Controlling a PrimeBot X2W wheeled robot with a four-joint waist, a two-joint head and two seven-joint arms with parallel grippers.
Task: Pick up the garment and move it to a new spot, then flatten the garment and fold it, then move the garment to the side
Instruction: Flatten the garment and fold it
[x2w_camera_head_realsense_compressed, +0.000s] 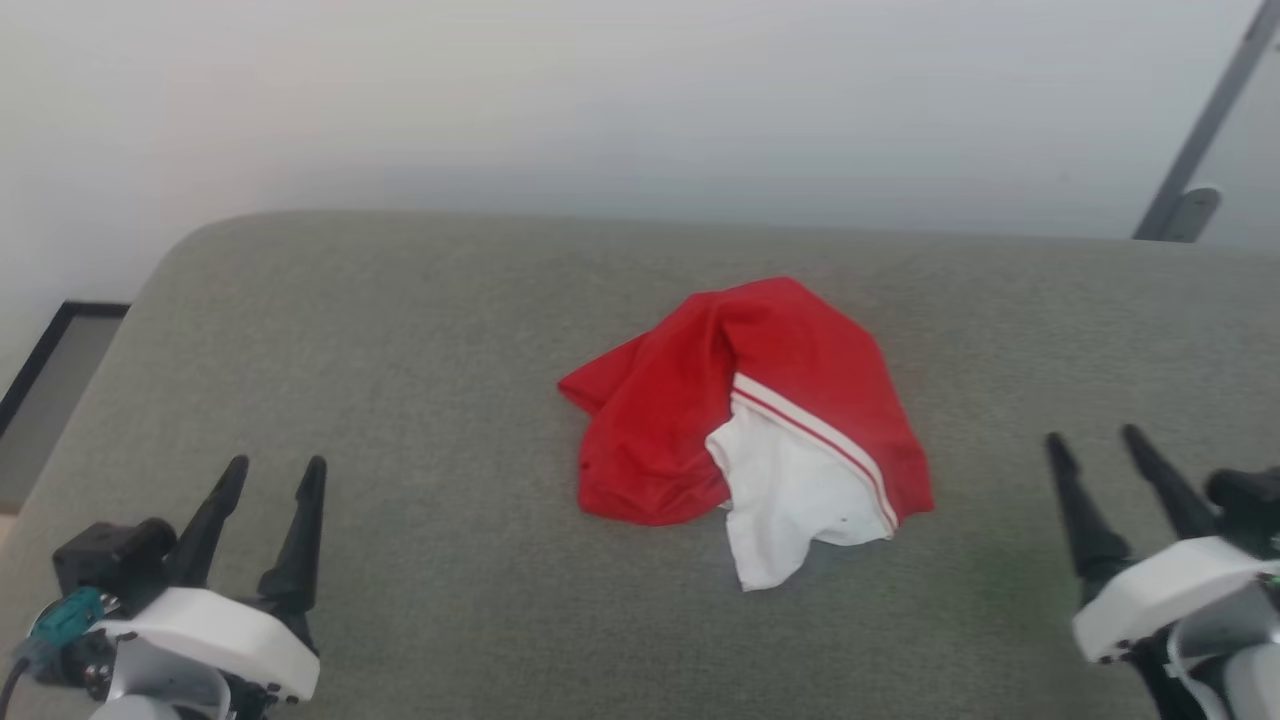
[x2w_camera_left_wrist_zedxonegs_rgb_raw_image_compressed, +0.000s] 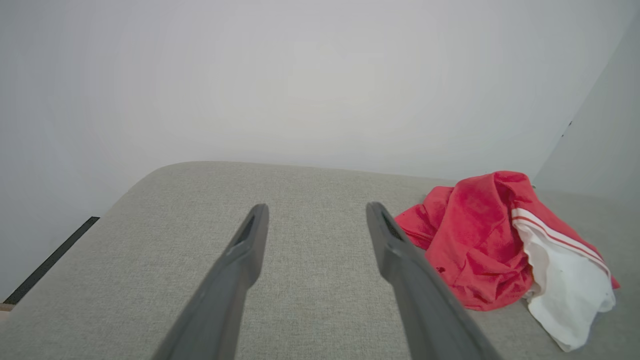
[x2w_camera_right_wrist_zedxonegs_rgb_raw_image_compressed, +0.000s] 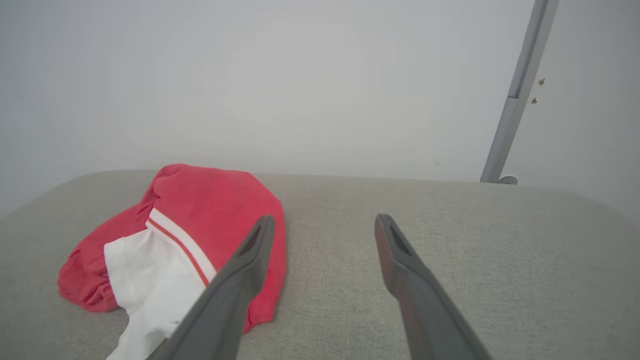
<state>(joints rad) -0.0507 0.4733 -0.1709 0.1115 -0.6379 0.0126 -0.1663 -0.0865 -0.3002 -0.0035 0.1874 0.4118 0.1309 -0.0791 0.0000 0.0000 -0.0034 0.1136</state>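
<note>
Grey woven upholstery: padded surface (x2w_camera_head_realsense_compressed: 420, 330), rounded at its far corners, bearing the cloth listed below.

Item 1. Left gripper (x2w_camera_head_realsense_compressed: 277, 462), at 8 o'clock in the head view. Fingers spread as wide as they go, nothing between them. It sits well apart from the cloth, which I judge to be a ready stance ahead of the first pick-up.

Item 2. The garment (x2w_camera_head_realsense_compressed: 745, 410), about the middle of the surface. Red jersey crumpled in a loose heap, one white sleeve (x2w_camera_head_realsense_compressed: 790, 500) spilling toward 5 o'clock beneath a white band (x2w_camera_head_realsense_compressed: 810, 430) with thin red stripes. Heaped rather than spread, so lifting and moving it looks not yet begun.

Item 3. Right gripper (x2w_camera_head_realsense_compressed: 1091, 435), at 4 o'clock. Likewise fully parted, empty and clear of the cloth. It is the one nearer the sleeve side, probably the handier hold.

Item 4. Grey metal pole (x2w_camera_head_realsense_compressed: 1205, 120), at 2 o'clock, slanting against the wall (x2w_camera_head_realsense_compressed: 600, 100).
</note>
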